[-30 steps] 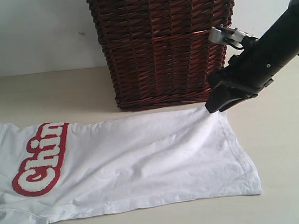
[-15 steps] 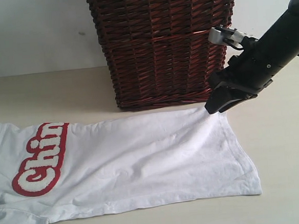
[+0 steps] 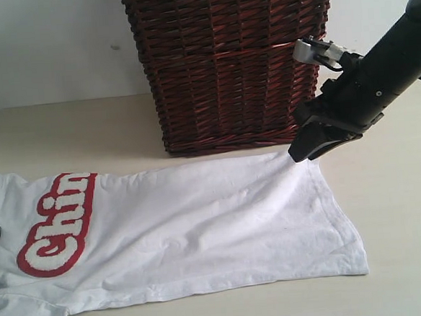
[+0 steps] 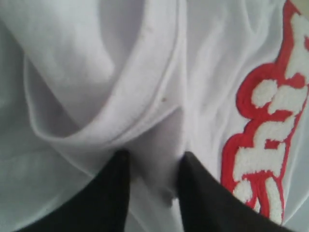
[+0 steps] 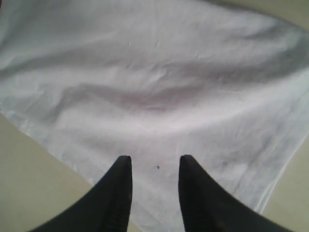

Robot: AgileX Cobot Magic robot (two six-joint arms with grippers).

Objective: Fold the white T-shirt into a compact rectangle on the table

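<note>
**A white short-sleeved cotton T-shirt (image 3: 201, 231) is lying spread open on the pale beige table (image 3: 402, 210), with both grippers reaching down over it.**

The shirt is stretching sideways in front of a dark red-brown wicker basket (image 3: 233, 62), with its bubbly red lettering (image 3: 56, 226) sitting towards the left of the exterior view. The right gripper (image 3: 304, 151) is hovering above the shirt's far right corner, just beside the basket's base. Its black fingers (image 5: 118, 193) are standing apart, with flat cloth showing between them and nothing pinched. The left gripper (image 4: 153, 157) is pressing in near the lettering, and a raised fold of stitched white cloth is running between its fingers (image 4: 116, 193). They are closing but still only straddling that fold, not yet clamping it.
</note>
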